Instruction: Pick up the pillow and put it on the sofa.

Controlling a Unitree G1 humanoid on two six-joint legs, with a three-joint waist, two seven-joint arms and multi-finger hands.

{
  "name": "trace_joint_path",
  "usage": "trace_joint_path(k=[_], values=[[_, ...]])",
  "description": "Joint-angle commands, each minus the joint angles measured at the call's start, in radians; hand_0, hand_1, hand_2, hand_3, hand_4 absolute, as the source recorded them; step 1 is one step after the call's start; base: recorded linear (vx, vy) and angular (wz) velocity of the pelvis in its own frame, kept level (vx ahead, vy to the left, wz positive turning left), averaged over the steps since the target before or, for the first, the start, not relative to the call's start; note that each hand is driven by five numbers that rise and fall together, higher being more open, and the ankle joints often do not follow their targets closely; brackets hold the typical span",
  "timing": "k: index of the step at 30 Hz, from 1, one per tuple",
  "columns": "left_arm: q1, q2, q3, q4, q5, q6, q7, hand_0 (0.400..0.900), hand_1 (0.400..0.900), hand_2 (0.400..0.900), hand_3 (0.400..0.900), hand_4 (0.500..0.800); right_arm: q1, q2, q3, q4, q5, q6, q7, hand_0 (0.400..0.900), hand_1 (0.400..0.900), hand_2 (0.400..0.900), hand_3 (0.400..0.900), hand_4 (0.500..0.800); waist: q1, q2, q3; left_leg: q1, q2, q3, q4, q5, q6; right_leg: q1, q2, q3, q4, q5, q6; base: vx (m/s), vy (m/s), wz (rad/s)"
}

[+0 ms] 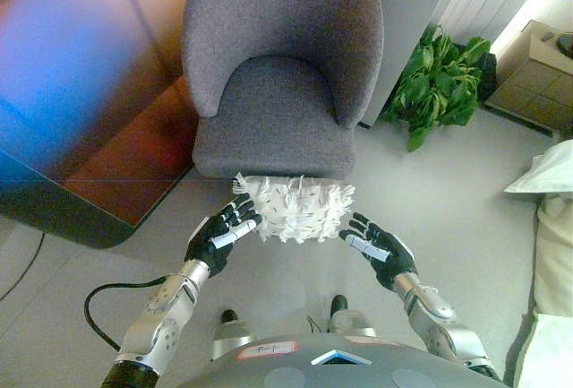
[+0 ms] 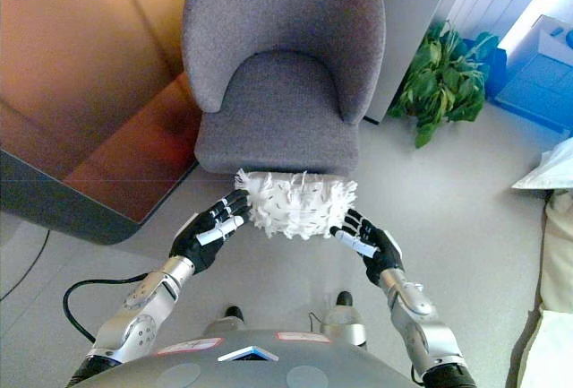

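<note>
While both hands press pillow (image 1: 294,208); left hand (image 1: 222,236) fingers straight; right hand (image 1: 380,250) likewise; sofa (image 1: 277,65) just beyond.

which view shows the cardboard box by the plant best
The left eye view: the cardboard box shows tan, with its top and a side in frame right of the plant. In the right eye view it sits under a blue glare at the edge, less readable.

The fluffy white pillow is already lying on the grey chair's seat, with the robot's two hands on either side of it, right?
Not quite. The fluffy white pillow is not on the seat yet: it is held between the left hand and right hand, in front of the grey chair. The left eye view shows the seat bare.
</note>
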Motion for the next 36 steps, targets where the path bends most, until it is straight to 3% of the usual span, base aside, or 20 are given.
trace_joint_path(k=[1, 3, 19, 30, 36], values=[[-0.059, 0.004, 0.067, -0.088, 0.023, -0.117, -0.005, 0.9, 0.9, 0.9, 0.9, 0.8, -0.058, -0.004, -0.038, -0.093, -0.011, -0.068, 0.009, 0.9, 0.9, 0.9, 0.9, 0.8, -0.001, 0.006, 0.003, 0.039, -0.08, 0.077, 0.016, -0.082, 0.114, 0.033, 0.072, -0.022, 0.004, -0.058, -0.031, 0.0, 0.0, 0.0], [-0.066, 0.007, 0.067, -0.091, -0.015, -0.127, -0.025, 0.9, 0.9, 0.9, 0.9, 0.8, -0.062, -0.006, -0.035, -0.095, -0.01, -0.065, 0.007, 0.9, 0.9, 0.9, 0.9, 0.8, -0.001, 0.007, 0.004, 0.038, -0.08, 0.075, 0.015, -0.08, 0.113, 0.032, 0.072, -0.021, 0.004, -0.056, -0.03, 0.0, 0.0, 0.0], [-0.065, 0.001, 0.073, -0.096, -0.013, -0.126, -0.025, 0.9, 0.9, 0.9, 0.9, 0.8, -0.061, -0.005, -0.035, -0.087, -0.017, -0.074, 0.008, 0.9, 0.9, 0.9, 0.9, 0.8, -0.003, 0.006, 0.008, 0.04, -0.073, 0.079, 0.015, -0.08, 0.11, 0.03, 0.077, -0.019, 0.004, -0.058, -0.033, 0.0, -0.007, -0.01], [-0.053, 0.005, 0.076, -0.101, -0.037, -0.13, -0.026, 0.9, 0.9, 0.9, 0.9, 0.8, -0.062, -0.02, -0.026, -0.093, -0.042, -0.064, 0.027, 0.9, 0.9, 0.9, 0.9, 0.8, -0.005, 0.007, 0.022, 0.018, -0.047, 0.064, 0.063, -0.079, 0.095, 0.022, 0.098, 0.008, 0.004, -0.066, -0.054, 0.03, -0.074, -0.07], [-0.018, 0.002, 0.094, -0.113, -0.06, -0.15, -0.027, 0.9, 0.9, 0.9, 0.9, 0.8, -0.065, -0.057, -0.035, -0.097, -0.038, -0.075, 0.039, 0.9, 0.9, 0.9, 0.9, 0.8, 0.009, -0.017, 0.068, -0.121, 0.047, -0.008, 0.393, 0.005, 0.047, -0.001, 0.11, 0.032, 0.02, -0.062, -0.111, 0.02, -0.122, -0.14]])
